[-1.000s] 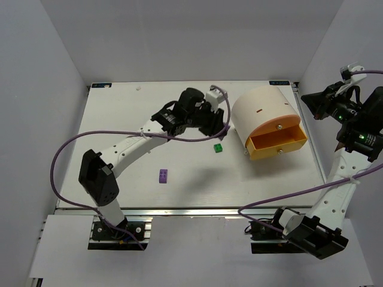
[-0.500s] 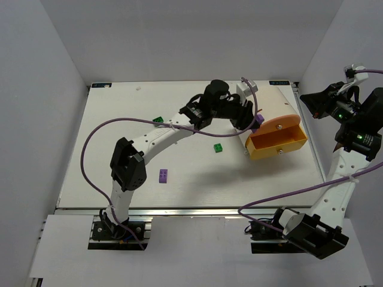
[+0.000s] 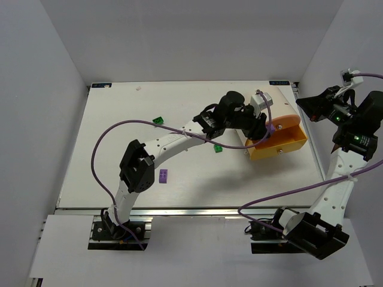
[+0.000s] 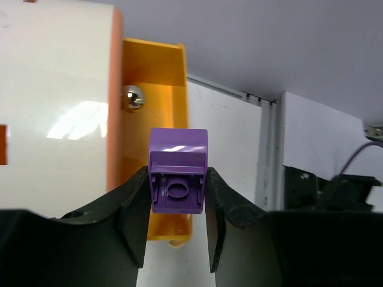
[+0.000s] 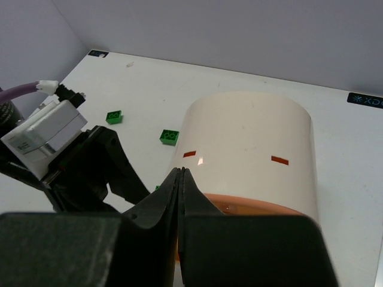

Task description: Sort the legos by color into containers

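"Where was our purple lego [image 4: 178,152]?"

"We had it pinched in our left claw [image 3: 266,127], over the open orange drawer [image 3: 281,143] of the cream tub [image 5: 251,149]."

"And our right claw [image 5: 181,173]?"

"Its fingers were pressed together on nothing, out past the right edge of the surface [image 3: 119,149]."

"What else did we see?"

"A second purple lego [image 3: 163,175] lay near the front. One green lego [image 3: 218,148] sat just left of the drawer, and another green lego [image 3: 158,121] lay farther left."

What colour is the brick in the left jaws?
Purple. The brick shows best in the left wrist view, with the orange drawer behind it.
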Robot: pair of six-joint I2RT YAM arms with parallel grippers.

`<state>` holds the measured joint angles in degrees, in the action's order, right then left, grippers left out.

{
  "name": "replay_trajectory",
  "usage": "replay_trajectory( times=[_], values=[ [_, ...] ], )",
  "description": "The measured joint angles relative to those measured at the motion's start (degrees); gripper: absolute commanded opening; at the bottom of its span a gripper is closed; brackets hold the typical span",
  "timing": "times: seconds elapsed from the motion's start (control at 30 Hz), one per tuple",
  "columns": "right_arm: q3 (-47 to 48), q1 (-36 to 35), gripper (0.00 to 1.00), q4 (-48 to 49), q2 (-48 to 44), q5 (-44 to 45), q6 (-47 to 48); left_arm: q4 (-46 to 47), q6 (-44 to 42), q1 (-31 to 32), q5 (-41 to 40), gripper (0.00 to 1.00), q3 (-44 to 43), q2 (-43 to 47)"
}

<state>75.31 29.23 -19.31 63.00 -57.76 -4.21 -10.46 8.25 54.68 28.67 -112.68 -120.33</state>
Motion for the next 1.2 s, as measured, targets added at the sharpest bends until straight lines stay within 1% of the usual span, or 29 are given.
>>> replay_trajectory(
  times=[0.13,0.27,0.3,0.37,0.43,0.47,0.53,0.6,0.63,0.73,0.77,0.8,0.87,0.9,0.93,1.03,1.1,1.17,1.2],
  values=[
    [-0.2,0.0,0.0,0.2,0.0,-1.8,-0.2,-1.5,-2.1,0.6,-4.8,0.2,-0.7,-0.6],
    [-0.2,0.0,0.0,0.3,-0.2,-3.3,-0.4,-3.1,-3.8,1.1,-8.8,0.25,-1.9,-1.5],
    [-0.3,0.0,0.0,0.3,-0.3,-3.7,-0.4,-3.4,-4.1,1.3,-9.7,0.27,-2.1,-1.6],
    [-0.6,0.0,0.0,0.4,-0.5,-4.3,-0.4,-4.0,-4.8,1.7,-11.6,0.38,-2.2,-1.8],
    [-0.9,0.0,0.0,0.6,-0.7,-4.9,-0.4,-4.6,-5.0,2.1,-12.7,0.47,-2.2,-2.0],
    [-1.0,0.0,0.0,0.6,-0.7,-5.2,-0.4,-4.8,-5.2,2.2,-13.0,0.57,-2.2,-2.1],
    [-1.1,-0.1,0.0,0.7,-0.7,-5.6,-0.4,-5.2,-5.3,2.5,-13.4,0.63,-2.2,-2.1],
    [-1.1,-0.1,0.0,0.7,-0.7,-6.0,-0.4,-5.5,-5.4,2.7,-13.8,0.65,-2.3,-2.1],
    [-1.1,-0.1,0.0,0.7,-0.7,-6.3,-0.3,-5.6,-5.3,2.8,-14.1,0.68,-2.3,-2.1],
    [-1.1,-0.1,0.0,0.6,-0.8,-7.0,-0.3,-6.0,-5.2,2.9,-14.5,0.69,-2.6,-2.1],
    [-1.1,-0.1,0.0,0.6,-0.8,-7.2,-0.2,-6.1,-5.2,2.9,-14.6,0.69,-2.8,-2.1],
    [-1.1,-0.2,0.0,0.5,-0.8,-7.4,-0.1,-6.2,-5.1,2.9,-14.6,0.66,-3.0,-2.1],
    [-1.1,-0.2,0.02,0.3,-0.8,-8.3,0.3,-6.1,-4.7,2.8,-14.9,0.57,-3.5,-2.1],
    [-1.1,-0.2,0.02,0.1,-0.8,-9.2,0.7,-5.8,-4.4,2.8,-15.2,0.5,-3.6,-2.1],
    [-1.1,-0.3,0.05,0.0,-0.8,-10.3,1.0,-5.5,-4.1,2.8,-15.3,0.33,-3.7,-2.1],
    [-1.2,-0.4,0.1,0.4,-0.8,-15.7,2.1,-4.9,-2.7,2.7,-16.1,0.1,-3.6,-1.6],
    [-1.3,-0.7,0.11,1.6,-0.8,-19.6,2.6,-3.8,-1.8,2.6,-16.8,0.09,-1.1,0.5],
    [-2.3,-1.5,0.12,3.7,-0.9,-22.2,3.1,-2.8,-0.5,2.4,-17.8,0.1,5.1,5.6],
    [-2.9,-2.2,0.13,4.5,-0.9,-22.7,3.7,-2.3,0.3,2.1,-18.7,0.11,9.7,9.3]
  ],
)
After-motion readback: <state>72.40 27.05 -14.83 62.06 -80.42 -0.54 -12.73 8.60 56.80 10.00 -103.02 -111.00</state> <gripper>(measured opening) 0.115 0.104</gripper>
